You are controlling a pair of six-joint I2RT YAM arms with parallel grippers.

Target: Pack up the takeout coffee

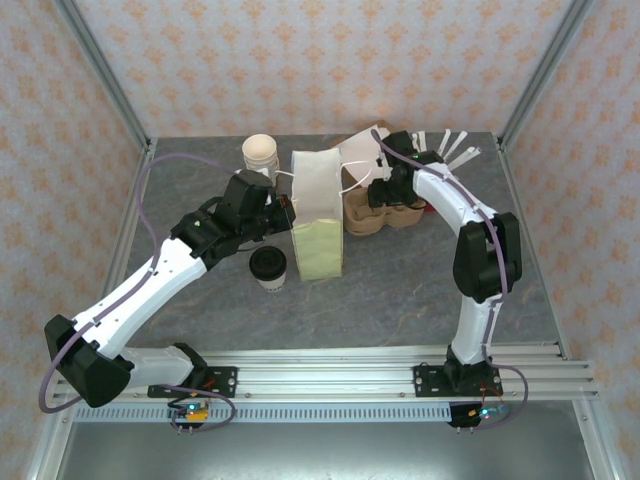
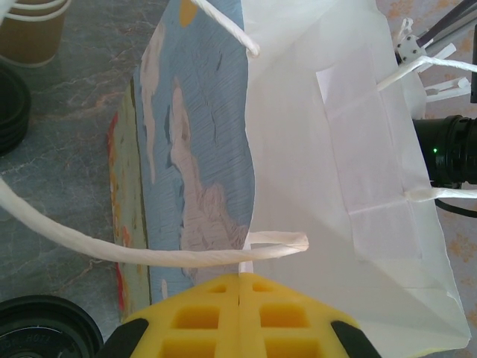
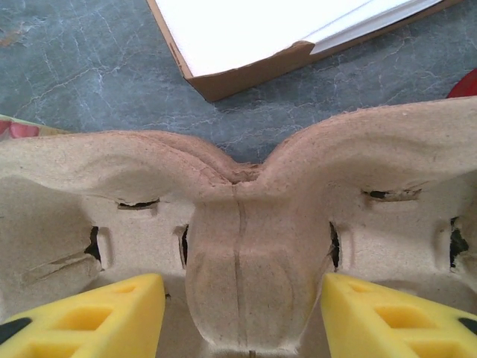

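The takeout coffee (image 1: 268, 268), a small cream cup with a black lid, stands on the table just left of the paper bag (image 1: 318, 215). The bag stands with its white mouth open. My left gripper (image 1: 287, 212) is shut on the bag's near rim. In the left wrist view the yellow fingers (image 2: 216, 313) pinch a thin strip of that rim (image 2: 246, 262), and a white twisted handle (image 2: 149, 253) crosses in front. My right gripper (image 3: 242, 313) is open. Its fingers straddle the centre post of a brown pulp cup carrier (image 3: 238, 246) without touching it.
A stack of lidless cream cups (image 1: 259, 152) stands behind the bag on the left. The cup carrier (image 1: 385, 212) sits right of the bag, with a flat white box (image 3: 283, 30) and wrapped sticks (image 1: 450, 150) behind it. Loose black lids (image 2: 9, 104) lie at the left.
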